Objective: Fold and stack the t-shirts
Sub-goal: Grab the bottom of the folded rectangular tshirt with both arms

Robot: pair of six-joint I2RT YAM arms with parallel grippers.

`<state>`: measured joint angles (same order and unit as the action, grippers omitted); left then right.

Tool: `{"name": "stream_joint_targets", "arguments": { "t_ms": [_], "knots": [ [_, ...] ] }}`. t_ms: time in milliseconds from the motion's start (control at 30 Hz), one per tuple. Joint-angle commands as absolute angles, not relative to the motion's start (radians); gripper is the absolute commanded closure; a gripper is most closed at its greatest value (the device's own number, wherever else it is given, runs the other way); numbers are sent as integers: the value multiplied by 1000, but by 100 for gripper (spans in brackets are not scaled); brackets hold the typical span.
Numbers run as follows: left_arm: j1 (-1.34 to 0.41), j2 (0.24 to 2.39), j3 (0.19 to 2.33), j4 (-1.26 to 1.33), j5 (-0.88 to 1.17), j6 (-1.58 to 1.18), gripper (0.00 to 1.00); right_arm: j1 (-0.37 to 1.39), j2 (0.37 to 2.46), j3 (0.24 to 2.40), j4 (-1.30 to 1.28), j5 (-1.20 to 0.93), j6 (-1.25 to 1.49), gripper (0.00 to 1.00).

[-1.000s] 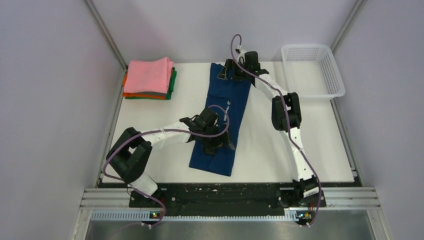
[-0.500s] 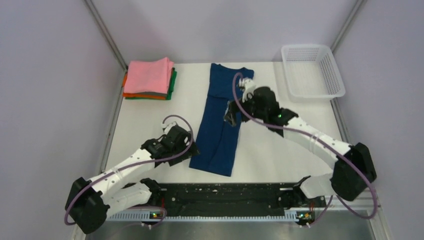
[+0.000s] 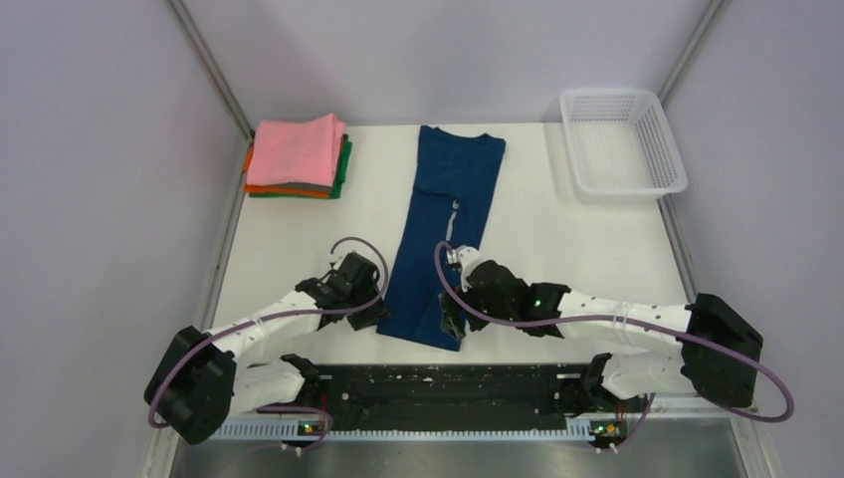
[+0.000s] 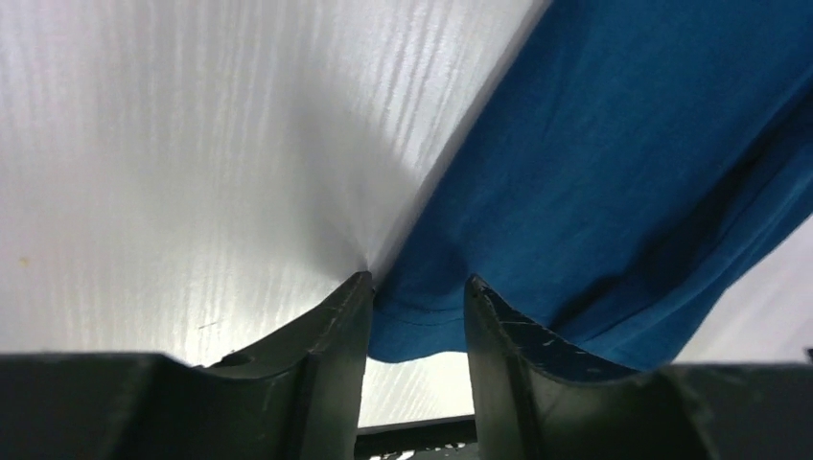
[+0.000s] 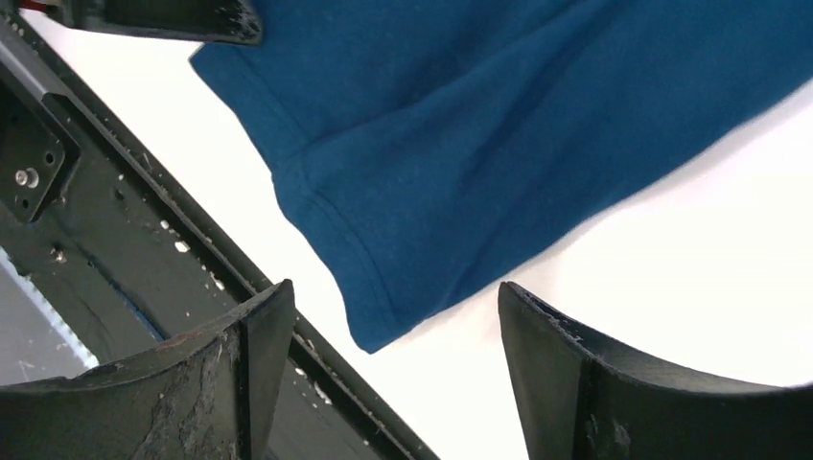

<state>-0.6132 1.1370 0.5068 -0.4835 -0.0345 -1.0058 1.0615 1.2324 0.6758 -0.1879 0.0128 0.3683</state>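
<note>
A dark navy t-shirt [image 3: 448, 229] lies as a long narrow strip down the middle of the white table, collar far, hem near. My left gripper [image 3: 370, 314] is at the hem's near-left corner. In the left wrist view its fingers stand a little apart [image 4: 414, 281], with the hem edge of the shirt [image 4: 623, 172] lying between them, not pinched. My right gripper [image 3: 448, 324] is at the near-right corner, open wide [image 5: 395, 285], and the corner of the shirt [image 5: 479, 125] points into the gap. A stack of folded t-shirts [image 3: 297, 154], pink on top, sits far left.
A white mesh basket [image 3: 669, 149] stands at the far right corner. The black rail [image 3: 438, 383] of the arm bases runs just in front of the shirt's hem, close under the right fingers [image 5: 249, 383]. Grey walls close in both sides.
The right arm swept from the collar end back to the near-right hem corner. The left arm drew off the shirt's middle to the near-left corner. Both sets of jaws have narrowed.
</note>
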Motion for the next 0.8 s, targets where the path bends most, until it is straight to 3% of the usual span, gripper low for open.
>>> {"name": "stream_joint_targets", "arguments": {
  "t_ms": [0, 267, 400, 467, 667, 767],
  "knots": [
    [-610, 1157, 444, -403, -5, -1010, 56, 1076, 1239, 594, -104, 64, 575, 25],
    [-610, 1166, 424, -393, 22, -1026, 80, 1122, 1318, 549, -19, 14, 702, 35],
    [-608, 1163, 432, -420, 40, -1023, 100, 1123, 1348, 524, -9, 37, 758, 45],
    [-608, 1160, 438, -441, 48, -1021, 100, 1124, 1356, 518, -9, 21, 771, 54],
    [-609, 1100, 393, -471, 56, -1065, 100, 1133, 1290, 427, -24, -52, 835, 99],
    [-612, 1010, 343, -461, 110, -1092, 100, 1135, 1208, 373, -41, -62, 859, 100]
  ]
}}
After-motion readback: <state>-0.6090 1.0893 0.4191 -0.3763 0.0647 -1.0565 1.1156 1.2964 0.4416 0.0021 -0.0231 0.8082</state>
